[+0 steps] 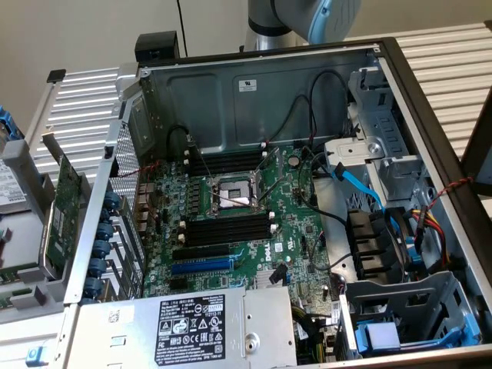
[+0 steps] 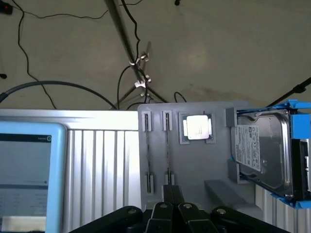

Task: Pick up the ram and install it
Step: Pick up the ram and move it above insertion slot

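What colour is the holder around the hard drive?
Blue. The holder around the hard drive shows best in the wrist view.

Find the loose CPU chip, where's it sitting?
In the wrist view the CPU chip sits in a square pocket of the grey parts tray, between two long narrow slots and the hard drive in its blue carrier.

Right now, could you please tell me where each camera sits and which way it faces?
Exterior view: above the open computer case, looking down onto its motherboard; the arm shows at the top.
Wrist view: on the wrist, facing a grey tray and hard drive; the hand shows.
Both show the ribbed metal table.
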`<action>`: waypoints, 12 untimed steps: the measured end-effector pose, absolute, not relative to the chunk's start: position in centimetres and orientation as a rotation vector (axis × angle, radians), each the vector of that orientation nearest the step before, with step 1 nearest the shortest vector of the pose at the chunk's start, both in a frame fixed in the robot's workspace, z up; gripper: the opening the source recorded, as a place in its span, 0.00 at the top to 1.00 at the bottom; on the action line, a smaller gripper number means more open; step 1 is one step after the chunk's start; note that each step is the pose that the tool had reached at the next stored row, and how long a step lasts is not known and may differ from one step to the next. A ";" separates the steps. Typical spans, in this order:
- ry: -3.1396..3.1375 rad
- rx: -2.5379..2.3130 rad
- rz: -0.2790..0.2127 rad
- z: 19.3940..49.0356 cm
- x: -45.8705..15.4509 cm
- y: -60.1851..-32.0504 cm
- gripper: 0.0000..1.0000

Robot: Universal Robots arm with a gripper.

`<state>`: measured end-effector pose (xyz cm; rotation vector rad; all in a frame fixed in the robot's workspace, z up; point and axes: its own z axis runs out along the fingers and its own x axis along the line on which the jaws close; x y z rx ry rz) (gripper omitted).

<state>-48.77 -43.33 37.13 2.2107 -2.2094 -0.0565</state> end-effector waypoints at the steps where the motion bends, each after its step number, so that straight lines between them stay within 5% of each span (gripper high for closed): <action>1: -2.209 2.211 -0.057 37.1 -48.8 -43.3 0.89; 4: -2.209 2.212 -0.057 37.0 -48.8 -43.4 0.75; 8: -2.210 2.213 -0.059 36.9 -48.8 -43.5 0.74; 12: -2.211 2.214 -0.062 36.7 -48.8 -43.7 0.56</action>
